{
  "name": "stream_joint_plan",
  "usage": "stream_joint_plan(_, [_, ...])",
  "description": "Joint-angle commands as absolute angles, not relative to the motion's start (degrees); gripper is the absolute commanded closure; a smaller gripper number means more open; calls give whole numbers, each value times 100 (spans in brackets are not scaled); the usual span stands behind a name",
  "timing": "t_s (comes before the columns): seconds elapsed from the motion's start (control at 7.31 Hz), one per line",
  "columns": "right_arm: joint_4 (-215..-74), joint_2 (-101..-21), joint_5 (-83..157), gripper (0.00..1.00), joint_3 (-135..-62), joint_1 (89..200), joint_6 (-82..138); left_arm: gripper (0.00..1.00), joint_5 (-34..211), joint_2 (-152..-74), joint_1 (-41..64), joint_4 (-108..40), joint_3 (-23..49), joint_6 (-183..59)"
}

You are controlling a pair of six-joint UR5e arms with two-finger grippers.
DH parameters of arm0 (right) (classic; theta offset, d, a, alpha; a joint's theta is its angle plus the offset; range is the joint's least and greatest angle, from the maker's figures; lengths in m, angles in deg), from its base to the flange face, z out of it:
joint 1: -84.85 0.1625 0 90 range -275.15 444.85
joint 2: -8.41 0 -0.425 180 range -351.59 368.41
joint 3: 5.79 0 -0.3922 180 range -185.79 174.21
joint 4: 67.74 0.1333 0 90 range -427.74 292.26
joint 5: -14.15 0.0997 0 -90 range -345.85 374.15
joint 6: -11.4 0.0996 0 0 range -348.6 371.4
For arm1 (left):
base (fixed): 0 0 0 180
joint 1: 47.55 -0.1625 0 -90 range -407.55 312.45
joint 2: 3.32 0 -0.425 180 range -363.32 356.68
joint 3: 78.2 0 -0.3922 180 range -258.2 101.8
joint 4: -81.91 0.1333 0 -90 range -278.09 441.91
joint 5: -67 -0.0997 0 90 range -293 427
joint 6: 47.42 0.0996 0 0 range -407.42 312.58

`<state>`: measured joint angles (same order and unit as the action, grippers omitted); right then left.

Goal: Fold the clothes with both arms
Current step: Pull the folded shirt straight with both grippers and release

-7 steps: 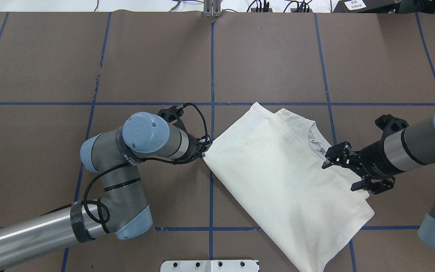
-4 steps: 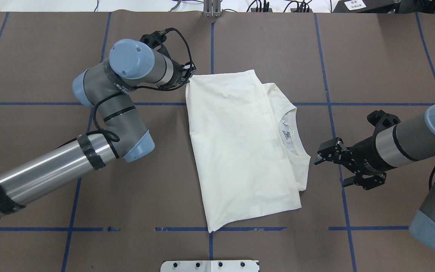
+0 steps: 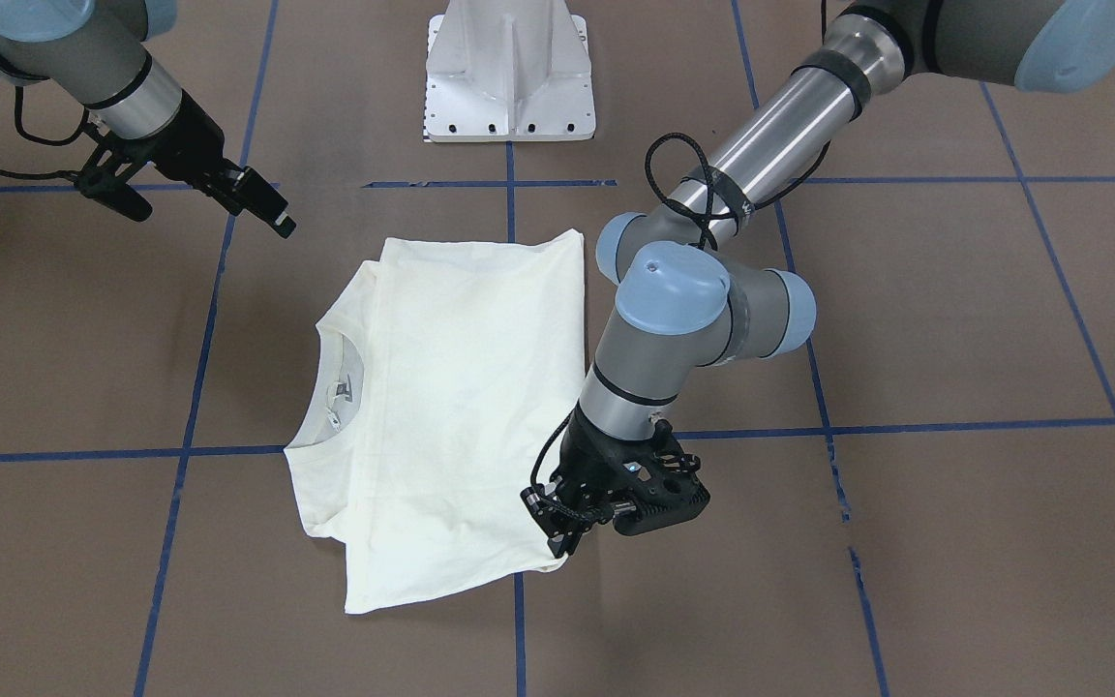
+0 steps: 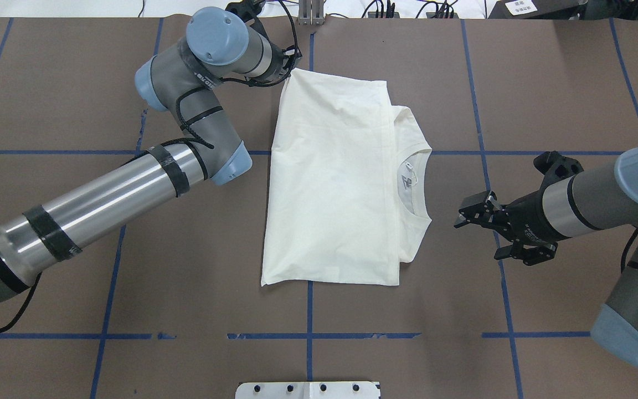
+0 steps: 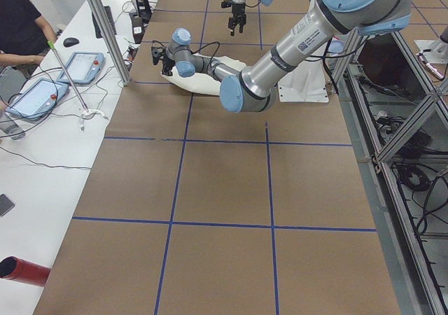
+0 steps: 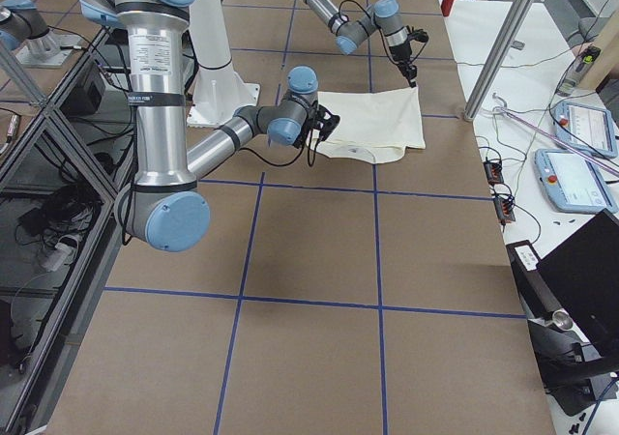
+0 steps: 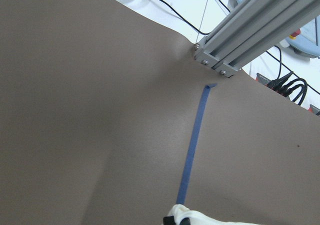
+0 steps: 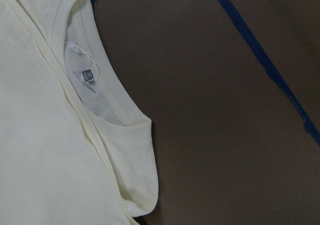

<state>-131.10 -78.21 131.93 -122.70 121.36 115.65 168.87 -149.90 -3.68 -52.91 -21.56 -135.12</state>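
The cream-white shirt [image 4: 330, 183] lies folded with its plain side up in the middle of the brown table, neck opening and label toward my right arm. My left gripper [image 4: 290, 65] is shut on its far left corner, near the table's far edge. The front view shows the same grip [image 3: 562, 528] on the shirt [image 3: 451, 387]. A scrap of white cloth [image 7: 200, 219] shows at the bottom of the left wrist view. My right gripper [image 4: 477, 238] hangs open a short way right of the collar, touching nothing. Its camera looks down on the collar [image 8: 115, 110].
Blue tape lines [image 4: 309, 310] cross the brown table cover. The white pedestal base [image 3: 509, 77] stands at the near edge. An aluminium post [image 4: 310, 11] and cables sit just beyond the far edge by my left gripper. A person [image 5: 21, 28] sits at the side table.
The left gripper has dragged the shirt's corner toward the far edge, swinging the shirt square to the table. The right gripper stayed open and now stands clear of the collar.
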Motion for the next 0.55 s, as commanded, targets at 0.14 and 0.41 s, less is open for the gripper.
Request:
stream_joint_plan(0.14, [-13172, -7500, 11659, 0, -12066, 11116, 11747, 53, 17379, -13351, -378, -5054, 332, -13531])
stream_joint_plan(0.41, [-13181, -7448, 11036, 0, -11918, 10536, 12789, 52, 17370, -13340, -422, -5080, 327, -13750])
